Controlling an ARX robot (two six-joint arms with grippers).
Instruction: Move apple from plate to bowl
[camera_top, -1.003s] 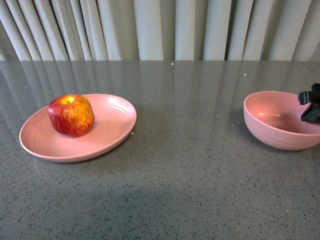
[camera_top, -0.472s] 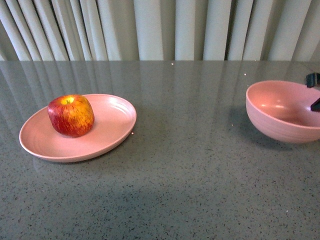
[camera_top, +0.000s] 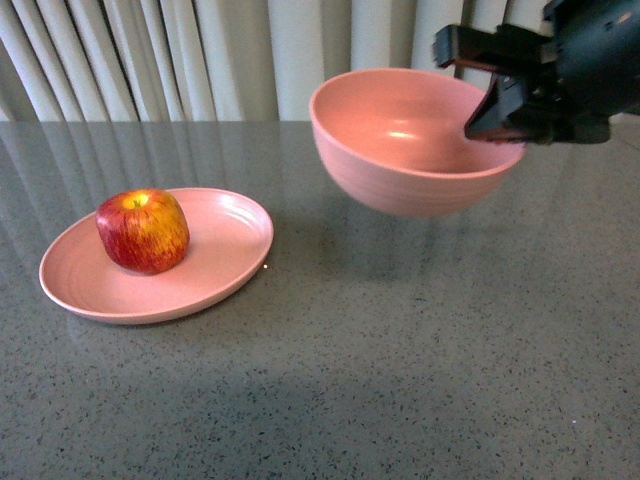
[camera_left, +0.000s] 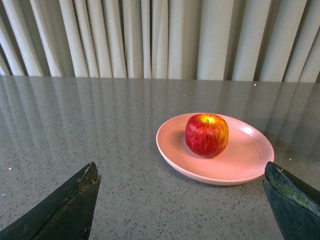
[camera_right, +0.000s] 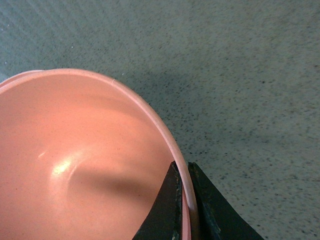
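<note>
The red and yellow apple (camera_top: 142, 231) sits on the left part of the shallow pink plate (camera_top: 225, 255) at the table's left; both show in the left wrist view, apple (camera_left: 206, 135) and plate (camera_left: 245, 160). My right gripper (camera_top: 490, 110) is shut on the right rim of the deep pink bowl (camera_top: 400, 150) and holds it tilted in the air above the table's middle, right of the plate. In the right wrist view the jaws pinch the bowl's (camera_right: 75, 160) rim, one inside and one outside. My left gripper (camera_left: 182, 200) is open and empty, short of the plate.
The grey speckled table (camera_top: 380, 340) runs back to pale pleated curtains (camera_top: 250, 60). The bowl's shadow lies on the table under it.
My right gripper has lifted the bowl off the table at the far right and carried it up and left toward the plate. The apple and plate have not moved.
</note>
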